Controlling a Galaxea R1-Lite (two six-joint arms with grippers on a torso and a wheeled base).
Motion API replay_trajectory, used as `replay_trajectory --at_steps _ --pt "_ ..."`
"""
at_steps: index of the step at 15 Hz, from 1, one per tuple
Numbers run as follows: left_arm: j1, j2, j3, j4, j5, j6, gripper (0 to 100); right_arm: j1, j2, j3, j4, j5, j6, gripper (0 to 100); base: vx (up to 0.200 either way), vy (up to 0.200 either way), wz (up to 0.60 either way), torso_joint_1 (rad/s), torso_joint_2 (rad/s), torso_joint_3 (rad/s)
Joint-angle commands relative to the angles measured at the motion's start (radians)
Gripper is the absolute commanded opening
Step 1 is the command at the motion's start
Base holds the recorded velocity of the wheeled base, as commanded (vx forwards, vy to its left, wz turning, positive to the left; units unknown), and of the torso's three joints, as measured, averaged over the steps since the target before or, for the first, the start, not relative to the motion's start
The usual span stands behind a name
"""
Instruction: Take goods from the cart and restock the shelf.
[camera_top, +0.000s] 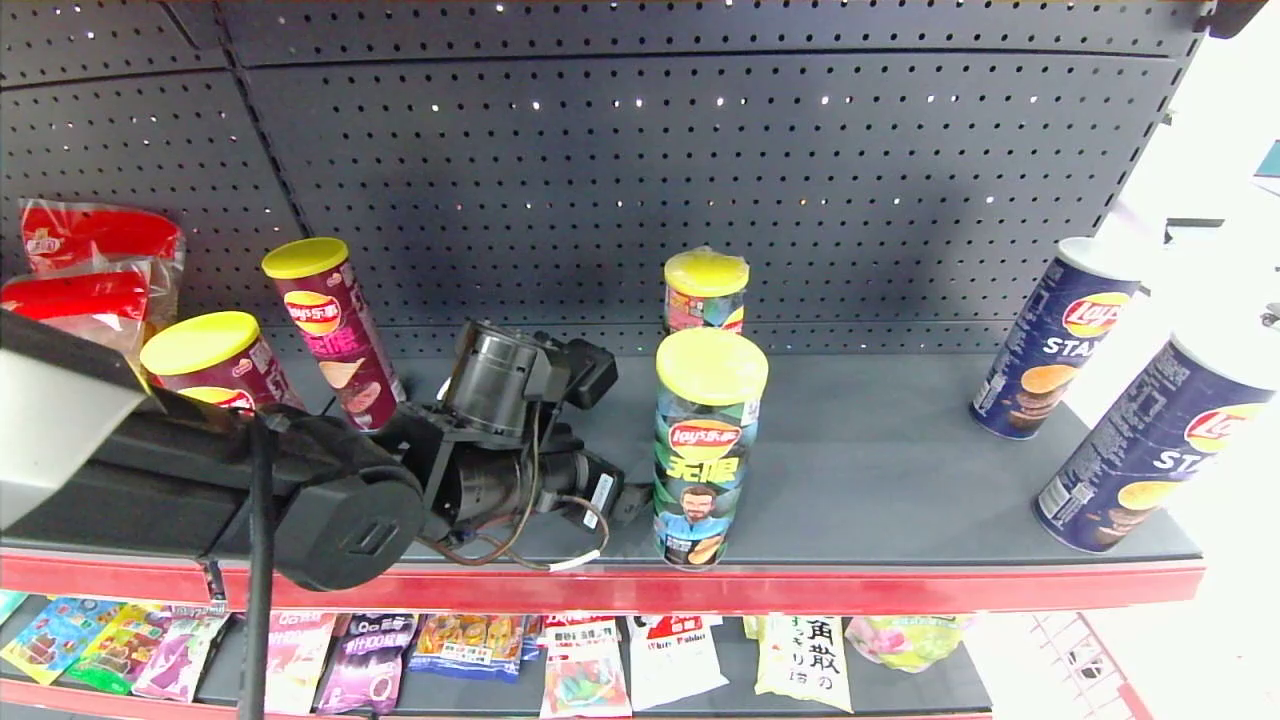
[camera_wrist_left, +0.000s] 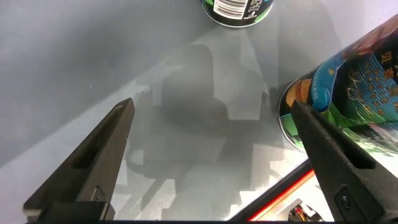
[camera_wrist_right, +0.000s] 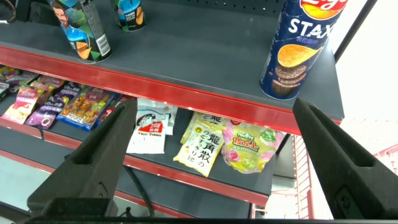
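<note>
Presently on the grey shelf (camera_top: 880, 460), top tier, perforated back panel (camera_top: 700, 150), red front lip (camera_top: 900, 590):

Item 1: front green can (camera_top: 705, 450), yellow lid, upright, close to the front lip; a rear green can (camera_top: 705, 290) of the same kind stands directly behind it, near the back panel, the two apart.

Item 2: two maroon cans, yellow lids; one (camera_top: 335, 330) upright farther back, the other (camera_top: 215, 360) nearer and to the left, partly covered by the left arm.

Item 3: two blue cans at the right end; farther one (camera_top: 1050, 340) and nearer one (camera_top: 1150, 440), apart from each other.

Item 4: red packets (camera_top: 90, 260) at the far left against the back panel.

Item 5: left gripper (camera_wrist_left: 212, 107), fingers spread wide, nothing between them, low over bare shelf just to the left of the front green can; whether a finger touches that can is not discernible.

Item 6: right gripper (camera_wrist_right: 214, 106), fingers likewise spread and empty, held out in front of the shelf and well apart from the goods.

Item 7: lower tier, assorted snack packets (camera_top: 600, 660) in a row.
</note>
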Motion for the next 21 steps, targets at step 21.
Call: replay_trajectory --at_steps 21 --pt "0.146 -1.560 0.334 1.159 0.064 -0.020 100 -0.132 0.069 -0.014 0.001 -0.109 -0.010 100 0.000 0.000 0.00 0.000 0.00 0.000"
